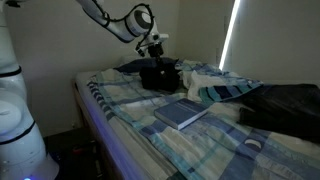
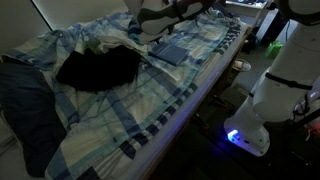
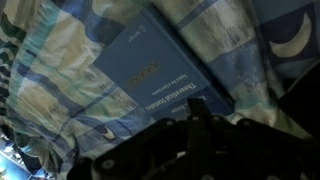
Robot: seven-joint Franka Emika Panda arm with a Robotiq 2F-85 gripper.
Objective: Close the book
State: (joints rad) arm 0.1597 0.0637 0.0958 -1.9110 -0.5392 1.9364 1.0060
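Since the book (image 3: 150, 75) lies flat, cover up, we judge it light, thin, stiff, best taken at a free edge; the pincer (image 1: 153, 46) is clenched.

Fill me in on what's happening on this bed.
A robot arm holds its gripper in the air above the bed, touching nothing. The book lies flat on the plaid bedding, blue-grey cover up, and looks closed. A black bag sits behind it. In the wrist view the camera looks down on the book's cover. The gripper is closed.
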